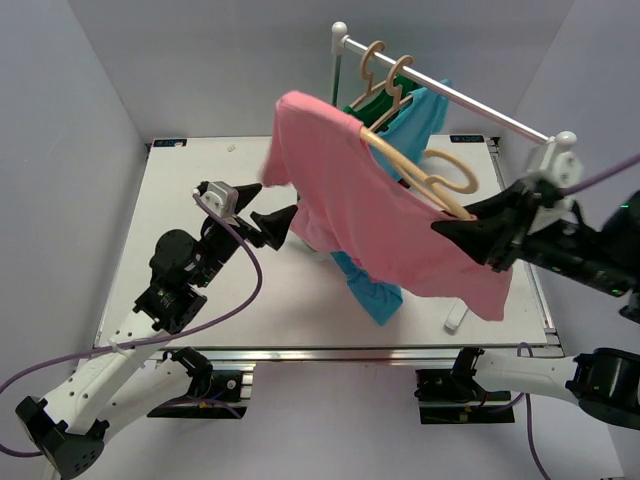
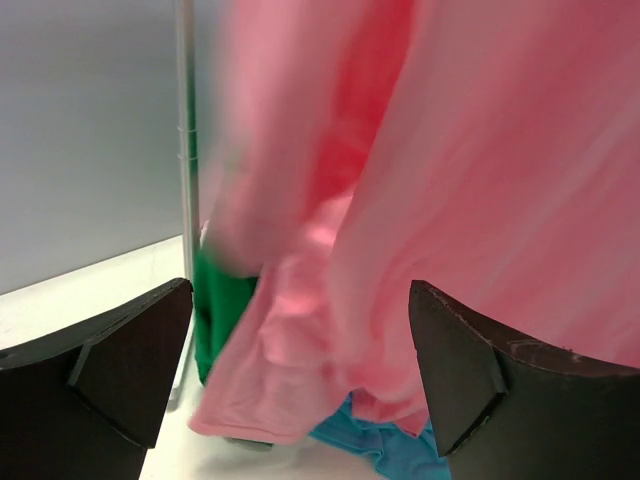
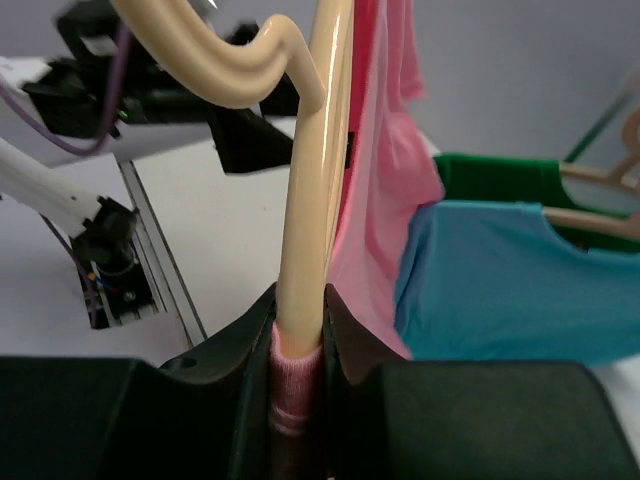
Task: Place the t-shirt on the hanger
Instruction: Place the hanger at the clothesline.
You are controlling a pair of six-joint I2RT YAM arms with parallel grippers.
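Grey walls (image 1: 70,120), white table (image 1: 200,175), clothes rail (image 1: 490,108)

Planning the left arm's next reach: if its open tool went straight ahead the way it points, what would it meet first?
The left tool would most likely first meet the soft pink cloth t-shirt, whose hanging folds lie straight ahead; how far is unclear.

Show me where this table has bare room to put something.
Bare: the table's far left, between back wall and left gripper; the strip along its front edge. Crowded: the right, under t-shirt, blue shirt, rack.
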